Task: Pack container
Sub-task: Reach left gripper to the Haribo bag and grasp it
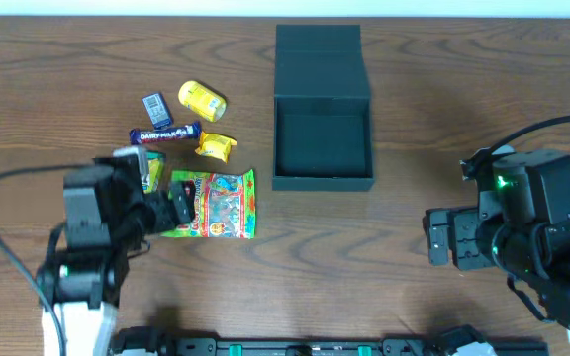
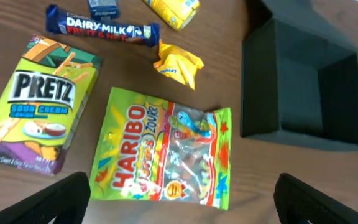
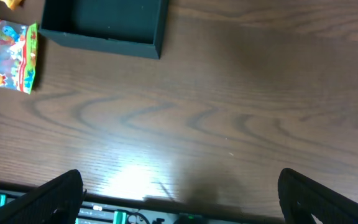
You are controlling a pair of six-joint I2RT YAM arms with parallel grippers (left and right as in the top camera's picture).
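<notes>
The container is a dark charcoal box standing open at mid-table, its lid folded back and nothing showing inside. Its wall also appears in the left wrist view and the right wrist view. Left of it lie a Haribo bag, a Pretz box, a Dairy Milk bar and a yellow can and a small yellow packet. My left gripper hovers open over the Haribo bag's near edge. My right gripper is open over bare wood right of the container.
A small blue packet lies beside the yellow can. The left arm partly covers the Pretz box from above. A black rail with green lights runs along the wooden table's front edge.
</notes>
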